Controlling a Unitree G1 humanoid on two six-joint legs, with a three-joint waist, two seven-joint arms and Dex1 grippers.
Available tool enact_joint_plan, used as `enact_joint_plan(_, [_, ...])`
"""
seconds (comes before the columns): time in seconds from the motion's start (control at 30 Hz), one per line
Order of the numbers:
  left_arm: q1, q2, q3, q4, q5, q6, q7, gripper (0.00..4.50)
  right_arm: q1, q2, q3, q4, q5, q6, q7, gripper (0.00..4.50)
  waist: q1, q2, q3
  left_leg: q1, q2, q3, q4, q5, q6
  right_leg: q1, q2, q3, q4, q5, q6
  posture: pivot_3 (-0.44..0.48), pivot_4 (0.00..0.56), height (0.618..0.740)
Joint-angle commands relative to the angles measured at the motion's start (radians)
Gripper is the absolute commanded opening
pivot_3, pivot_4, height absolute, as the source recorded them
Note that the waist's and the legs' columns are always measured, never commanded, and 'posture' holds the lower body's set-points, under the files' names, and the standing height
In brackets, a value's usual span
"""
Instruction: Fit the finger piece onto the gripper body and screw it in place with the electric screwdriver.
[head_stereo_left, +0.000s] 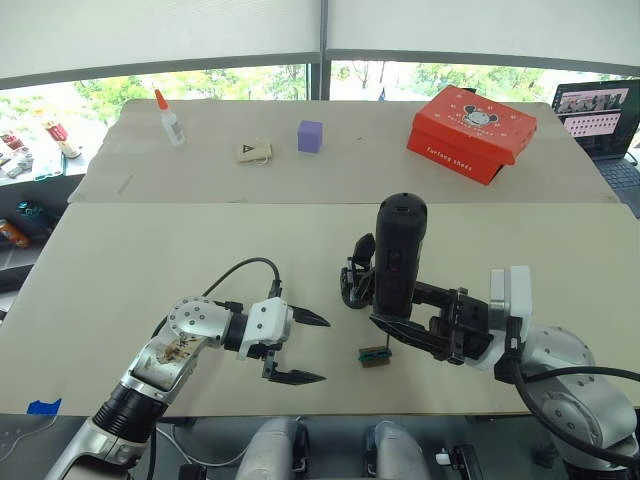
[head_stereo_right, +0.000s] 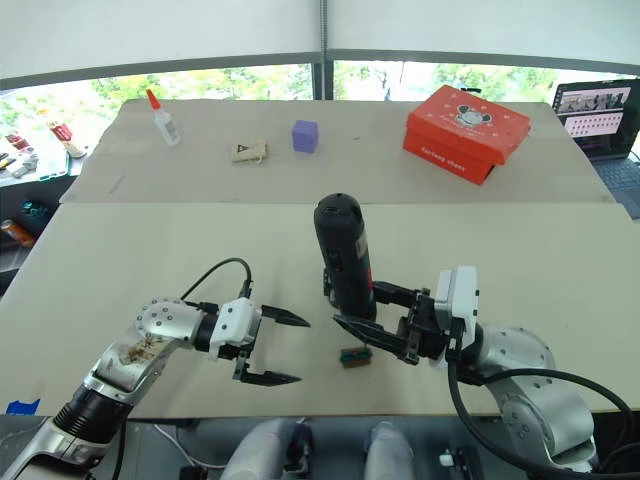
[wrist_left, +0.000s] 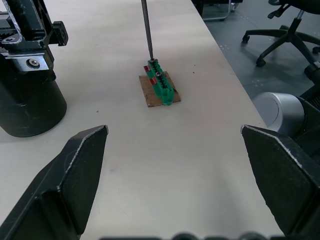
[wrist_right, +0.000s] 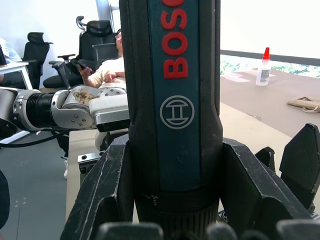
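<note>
The electric screwdriver (head_stereo_left: 400, 258) stands upright near the table's front edge, with my right gripper (head_stereo_left: 395, 315) shut on its lower handle. Its thin metal bit (wrist_left: 147, 30) points down onto a small green-and-brown block (head_stereo_left: 375, 356). The gripper body (head_stereo_left: 355, 278) stands just behind and left of the screwdriver; its round black base (wrist_left: 27, 95) is also seen in the left wrist view. My left gripper (head_stereo_left: 322, 350) hovers open to the left of the block, with nothing between its fingers. The finger piece is on the gripper body.
On the far table section stand a red box (head_stereo_left: 470, 132), a purple cube (head_stereo_left: 310, 136), a glue bottle (head_stereo_left: 171, 120) and a small card (head_stereo_left: 253, 152). A laptop (head_stereo_left: 598, 115) sits at the far right. A person (wrist_right: 112, 70) sits beyond the table.
</note>
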Motion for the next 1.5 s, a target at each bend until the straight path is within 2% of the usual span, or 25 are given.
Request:
enact_joint_plan(0.03, [-0.011,0.004,0.017,-0.02,-0.012,-0.016,-0.005,4.5,-0.008,-0.008,-0.032,-0.042,0.024,-0.034,0.004,1.94,0.0,0.0,0.0,0.0,0.0,0.0,0.0,0.0,0.0,0.0,0.0,0.0,0.0,0.0,0.0,0.0,0.15,0.74])
enact_joint_plan(1.5, [-0.012,0.002,0.018,-0.01,-0.011,-0.025,-0.005,4.5,-0.017,-0.005,-0.017,-0.028,0.005,-0.036,0.008,1.94,0.0,0.0,0.0,0.0,0.0,0.0,0.0,0.0,0.0,0.0,0.0,0.0,0.0,0.0,0.0,0.0,0.15,0.74])
